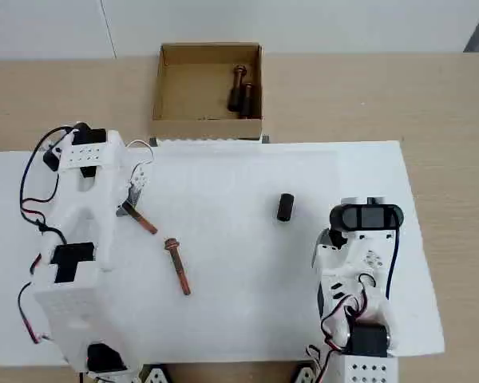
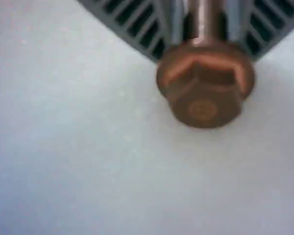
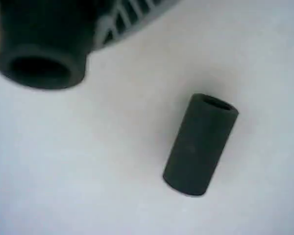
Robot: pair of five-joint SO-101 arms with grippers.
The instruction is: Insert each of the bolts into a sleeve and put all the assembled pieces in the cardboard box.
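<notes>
**High view: bolt in one arm, sleeve in the other, two pairs already boxed**

The left pincer is clamped on a copper-coloured hex-head metal bolt, whose free end slants down to the white foam sheet laid over the wooden counter. A second copper bolt lies loose just beside it. A second black sleeve lies near the right pincer. The open brown cardboard box at the far edge holds two assembled pieces.

The step in hand looks like mating the third pair. The next move calls for bringing both arms together mid-sheet and lining the shank up with the sleeve's bore.

The left wrist view adds the bolt's hex head hanging below ribbed pads. The right wrist view adds what the overhead angle hides: the right pincer appears closed on a black cylindrical sleeve, open end showing, with the loose one lying apart.
</notes>
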